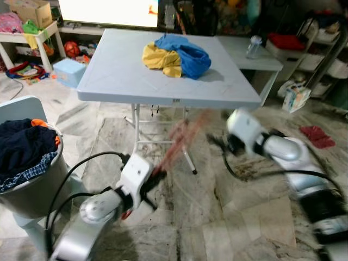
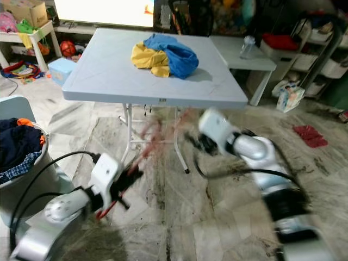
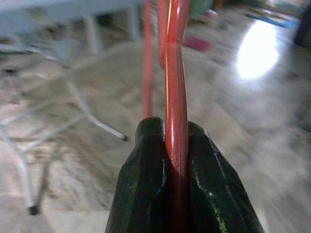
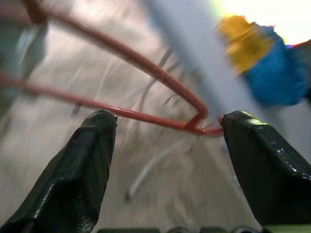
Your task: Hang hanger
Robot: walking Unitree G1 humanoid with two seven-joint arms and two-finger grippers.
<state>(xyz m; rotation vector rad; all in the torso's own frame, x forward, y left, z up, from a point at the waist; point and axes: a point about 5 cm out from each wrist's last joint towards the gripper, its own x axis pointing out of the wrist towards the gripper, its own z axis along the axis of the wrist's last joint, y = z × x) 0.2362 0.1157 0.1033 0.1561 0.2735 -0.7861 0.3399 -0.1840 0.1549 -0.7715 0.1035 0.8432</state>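
Head views. The left gripper [image 1: 155,179] is low in front of the robot, over the floor [image 1: 217,217], and holds a red hanger [image 1: 179,142]. The hanger is blurred; its long axis runs up and forward from the jaws toward the right gripper [image 1: 220,142], which reaches in from the right at about table-leg height. The hanger's far end lies just beside the right gripper; contact cannot be told from here. Behind both stands the table [image 1: 119,70] with a yellow and blue cloth [image 1: 176,54] on it; a basket [image 1: 38,190] of clothes stands at the left. No rail or rod to hang on can be made out.

Left wrist view. The two fingers [image 3: 146,184] are closed tight on the hanger's red bar, edge on, gripped at its near end. The bar runs straight away from the jaws.

Right wrist view. The fingers [image 4: 82,170] stand wide apart. The hanger's corner [image 4: 194,121] lies between and just ahead of them, near the right-hand finger, not gripped.

Judgement: the left arm carries the hanger; the right is placed to take the far corner. A handover would need the right jaws to advance and close across that corner. Blur makes alignment uncertain.
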